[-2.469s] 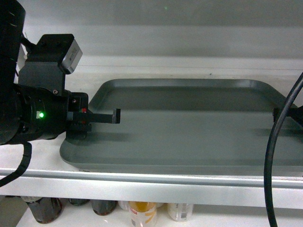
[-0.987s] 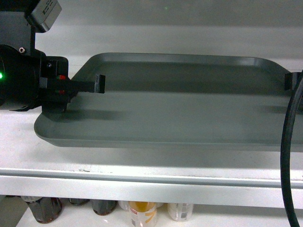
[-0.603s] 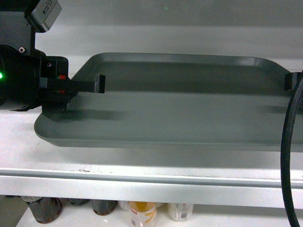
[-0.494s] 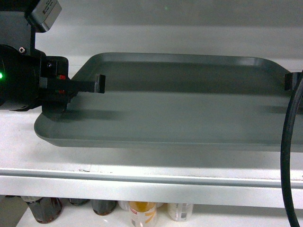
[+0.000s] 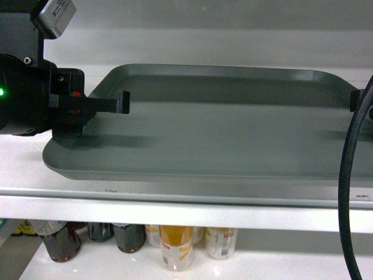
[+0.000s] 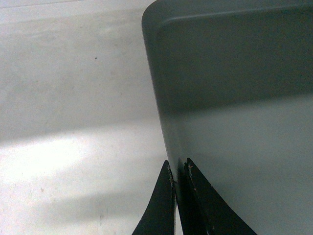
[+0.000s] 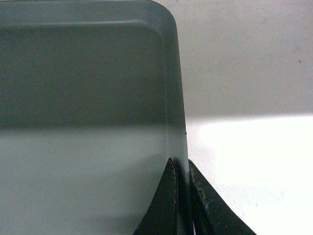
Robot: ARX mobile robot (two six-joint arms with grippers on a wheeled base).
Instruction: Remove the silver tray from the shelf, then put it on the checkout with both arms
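Gripping: both tools were clamped on opposite short rims of the silver tray (image 5: 221,128).
Left tool (image 6: 177,178): nearly closed, one finger outside the rim and one inside, pinching the tray's left wall; in the head view it sat at the tray's left end.
Right tool (image 7: 180,177): likewise pinched thin on the right rim, jaws almost together with only the wall between them; in the head view just its tip showed at the right edge, behind a black cable (image 5: 349,192).
Tray position: it hung level over the shelf (image 5: 175,201), its front edge near the shelf's pale lip; a shadow under the near edge suggested it was raised clear of the board, though contact at the back could not be told.
Below the shelf: bottles and cans (image 5: 175,251) stood on a lower level.
Done so far: the two-sided grasp looked secure and the lift off the board appeared to be made.
Left to do: the tray had yet to come fully out past the shelf lip, be carried to the checkout and be set down; the checkout was not in any view.
Risk: with such narrow rim grips, uneven motion between the arms could twist the tray or let a rim slip.
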